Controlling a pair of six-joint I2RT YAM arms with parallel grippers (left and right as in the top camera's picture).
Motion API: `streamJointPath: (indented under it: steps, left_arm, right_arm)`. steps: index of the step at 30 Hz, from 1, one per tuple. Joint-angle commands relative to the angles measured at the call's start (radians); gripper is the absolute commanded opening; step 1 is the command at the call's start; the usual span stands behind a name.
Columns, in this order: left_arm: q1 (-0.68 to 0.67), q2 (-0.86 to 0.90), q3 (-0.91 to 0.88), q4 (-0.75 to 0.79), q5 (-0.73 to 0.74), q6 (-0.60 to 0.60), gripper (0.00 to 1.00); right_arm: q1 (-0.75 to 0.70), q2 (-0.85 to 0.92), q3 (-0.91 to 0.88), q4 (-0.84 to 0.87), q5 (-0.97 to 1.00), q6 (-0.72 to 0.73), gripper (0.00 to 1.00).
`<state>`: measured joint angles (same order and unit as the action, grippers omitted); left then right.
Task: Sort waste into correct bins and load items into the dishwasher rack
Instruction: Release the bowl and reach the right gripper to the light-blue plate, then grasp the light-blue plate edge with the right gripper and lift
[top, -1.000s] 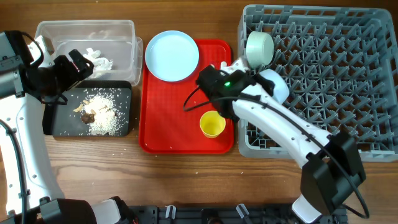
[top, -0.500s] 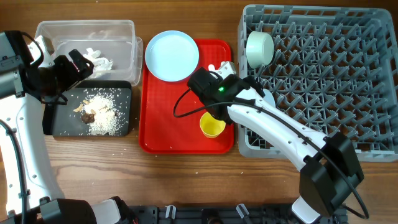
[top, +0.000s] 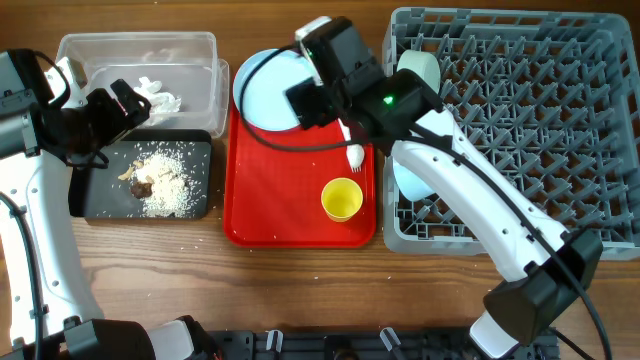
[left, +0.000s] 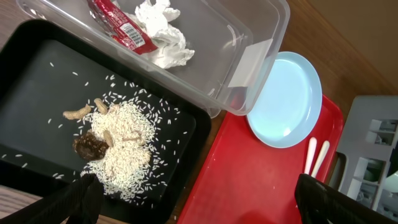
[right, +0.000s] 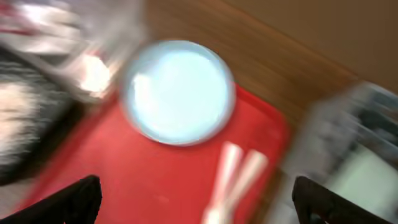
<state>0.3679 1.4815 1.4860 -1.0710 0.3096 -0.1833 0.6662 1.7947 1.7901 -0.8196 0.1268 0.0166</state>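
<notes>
The left hand (left: 196, 186) hangs with its fingers spread wide and nothing between them, over the back edge of the shallow black rectangular tray (left: 37, 74). White rice-like crumbs (left: 124, 149) and brown food scraps (left: 90, 146) lie heaped in that tray. Just behind it, the clear plastic rectangular tub (left: 261, 37) holds the red-and-white crumpled wrapper (left: 118, 25) and the white crumpled paper (left: 163, 34).

The right hand (right: 196, 186) is also wide open and empty, above the flat red tray (top: 290, 190). Its view is blurred. Below it sit the light blue round plate (right: 177, 93), at the tray's far left corner, and the white plastic fork and spoon (right: 236, 177), side by side near the tray's right edge. The small yellow cup (top: 342, 200) stands upright on the red tray, nearer the front.

The large square grey plastic crate (top: 520, 60) sits on the wooden desk (top: 300, 290), right of the red tray. One pale blue bowl (top: 418, 72) sits on edge at its left side, and a second pale blue bowl (top: 412, 180) lies nearer the front, partly under the right arm.
</notes>
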Motion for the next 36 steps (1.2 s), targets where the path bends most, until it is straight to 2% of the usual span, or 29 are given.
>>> streamJointPath:
  steps: [1, 3, 7, 11, 15, 24, 36]
  left_arm:
    - [0.003, 0.005, 0.014, 0.000, 0.011, 0.023, 1.00]
    - [0.003, 0.005, 0.014, 0.000, 0.011, 0.023, 1.00]
    - [0.003, 0.005, 0.014, 0.000, 0.011, 0.023, 1.00]
    - [0.003, 0.005, 0.014, 0.000, 0.012, 0.023, 1.00]
    - [0.003, 0.005, 0.014, 0.000, 0.011, 0.023, 1.00]
    - [0.003, 0.005, 0.014, 0.000, 0.011, 0.023, 1.00]
    - [0.003, 0.005, 0.014, 0.000, 0.011, 0.023, 1.00]
  right_arm:
    - [0.001, 0.003, -0.024, 0.082, -0.198, 0.040, 1.00]
    - [0.000, 0.007, -0.045, 0.118, -0.148, 0.079, 0.95]
    - [0.000, 0.029, -0.098, 0.206, -0.096, 0.099, 0.93]
    - [-0.020, 0.085, -0.110, 0.225, -0.009, 0.289, 0.91]
    - [-0.058, 0.148, -0.110, 0.225, -0.035, 0.409, 0.87]
    - [-0.085, 0.254, -0.110, 0.241, -0.076, 0.418, 0.83]
    - [-0.085, 0.382, -0.110, 0.293, -0.084, 0.511, 0.66]
